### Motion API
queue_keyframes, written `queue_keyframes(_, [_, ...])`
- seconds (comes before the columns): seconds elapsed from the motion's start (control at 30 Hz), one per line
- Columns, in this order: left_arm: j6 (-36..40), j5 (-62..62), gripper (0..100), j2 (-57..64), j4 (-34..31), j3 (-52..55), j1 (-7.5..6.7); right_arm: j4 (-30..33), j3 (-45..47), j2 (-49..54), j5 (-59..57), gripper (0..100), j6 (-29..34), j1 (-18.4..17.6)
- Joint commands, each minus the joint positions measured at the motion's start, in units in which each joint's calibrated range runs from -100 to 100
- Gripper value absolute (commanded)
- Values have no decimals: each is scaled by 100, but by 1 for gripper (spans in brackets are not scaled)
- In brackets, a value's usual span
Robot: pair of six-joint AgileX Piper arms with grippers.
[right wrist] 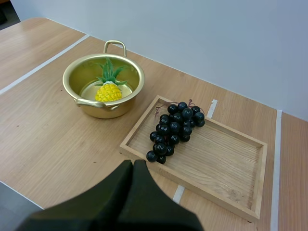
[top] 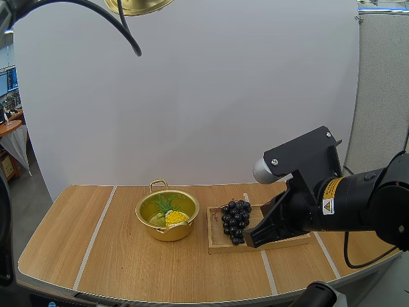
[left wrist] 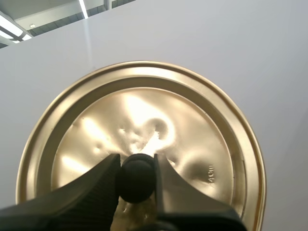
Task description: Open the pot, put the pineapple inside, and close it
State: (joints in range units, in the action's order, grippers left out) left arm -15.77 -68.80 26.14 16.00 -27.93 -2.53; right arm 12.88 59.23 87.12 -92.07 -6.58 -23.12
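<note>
Past my closed right hand (right wrist: 134, 164), tray (right wrist: 216, 166) holds grapes (right wrist: 174, 129), pot (right wrist: 115, 109) pineapple (right wrist: 109, 91).

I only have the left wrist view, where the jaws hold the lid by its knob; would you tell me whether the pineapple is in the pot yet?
Observer: Yes, the pineapple lies inside the open pot on the table.
Operator: Thank you. Is anything above the pot that would block the lid's way down?
Observer: No. The right arm has its jaws shut on nothing by the near edge of the wooden tray, off to the side of the pot.
</note>
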Motion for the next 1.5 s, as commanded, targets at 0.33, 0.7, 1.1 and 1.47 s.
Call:
queue_keyframes(0.33, [36, 188, 0, -1, -56, -41, -9, 81, 8, 50, 33, 0, -20, -2])
queue_keyframes(0.7, [36, -512, 0, 12, -27, -41, -9, 81, 8, 50, 33, 0, -20, -2])
queue_keyframes(1.1, [-168, -3120, 0, -144, -78, 5, -9, 81, 8, 50, 33, 0, -20, -2])
queue_keyframes(1.47, [-611, -3120, 0, -338, -8, 1837, -9, 81, 8, 50, 33, 0, -20, -2])
